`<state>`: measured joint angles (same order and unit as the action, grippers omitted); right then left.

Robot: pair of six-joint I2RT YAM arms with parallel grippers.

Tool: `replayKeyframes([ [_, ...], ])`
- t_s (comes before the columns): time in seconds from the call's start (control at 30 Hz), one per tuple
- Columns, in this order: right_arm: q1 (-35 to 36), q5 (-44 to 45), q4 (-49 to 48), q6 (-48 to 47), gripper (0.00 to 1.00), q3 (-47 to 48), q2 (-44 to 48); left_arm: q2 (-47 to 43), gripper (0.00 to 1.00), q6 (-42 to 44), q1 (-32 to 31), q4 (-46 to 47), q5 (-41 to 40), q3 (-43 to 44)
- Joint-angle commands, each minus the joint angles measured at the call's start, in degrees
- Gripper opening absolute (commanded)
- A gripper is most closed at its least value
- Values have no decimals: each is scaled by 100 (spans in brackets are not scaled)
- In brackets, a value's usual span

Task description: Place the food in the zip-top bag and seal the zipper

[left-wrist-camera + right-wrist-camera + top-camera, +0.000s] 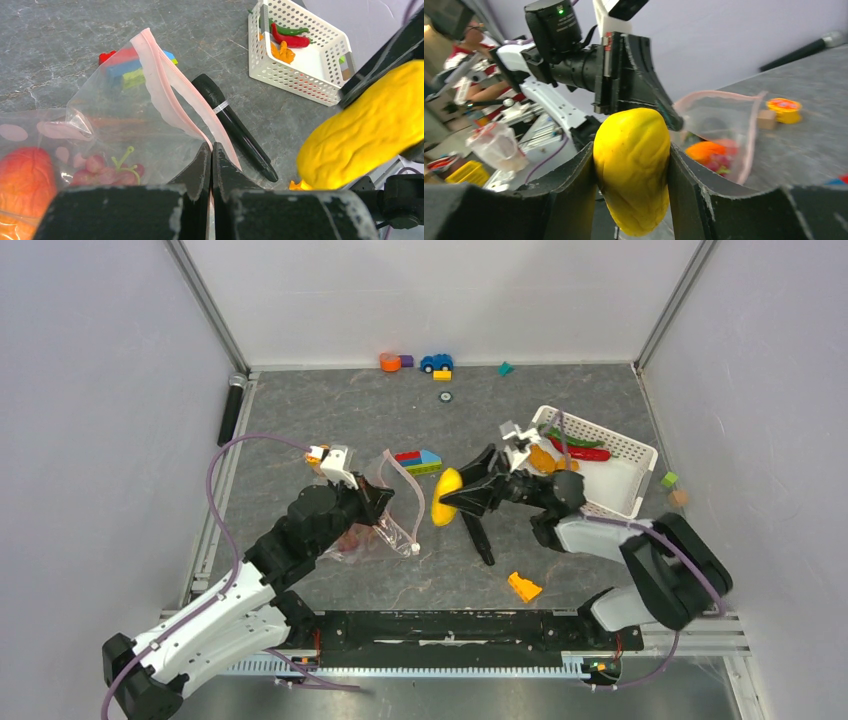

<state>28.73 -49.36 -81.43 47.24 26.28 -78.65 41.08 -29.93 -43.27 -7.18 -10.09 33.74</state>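
My right jaws pinch a bumpy yellow toy fruit [631, 170] from both sides, its two ends sticking out above and below them. Straight ahead of that fruit hangs the open mouth of the zip-top bag [724, 125], and my left arm stands just behind it.

My left jaws are pressed together on the zipper [165, 95], the pale-pink strip rising up and away from them in a loose fold. The bag's clear body slumps to the left of these jaws on the desk [330, 410]. Inside it, close by the jaws, lie purple toy grapes [100, 170] with a green stem, and further left an orange-red toy fruit [22, 175].

Just beyond the left jaws, to their right, a black stick with a pale band [235, 125] lies flat. Behind the bag sit some colourful building bricks [125, 67]. Farther off to the right stands the white lattice basket [300, 75], holding a red chili [292, 41], a green pepper [287, 30] and some knobbly orange lumps [282, 50]. An orange wedge block [524, 586] lies near my right arm's base.
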Motion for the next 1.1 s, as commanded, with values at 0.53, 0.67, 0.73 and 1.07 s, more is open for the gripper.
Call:
replayKeyframes([
  [0.53,1354,1161,-237,-1996,6,1303,-1499,-734,2,-155,-21,380,316,-95],
  [0.67,1567,1556,763,-2639,13,1214,-1268,-783,2,-191,-17,401,313,-79],
  [0.73,1731,1926,1828,-3186,19,1334,-1110,-785,2,-199,-18,413,318,-71],
  [1.07,2110,2987,4175,-4363,97,1690,-338,-915,2,-215,-22,411,173,-84],
])
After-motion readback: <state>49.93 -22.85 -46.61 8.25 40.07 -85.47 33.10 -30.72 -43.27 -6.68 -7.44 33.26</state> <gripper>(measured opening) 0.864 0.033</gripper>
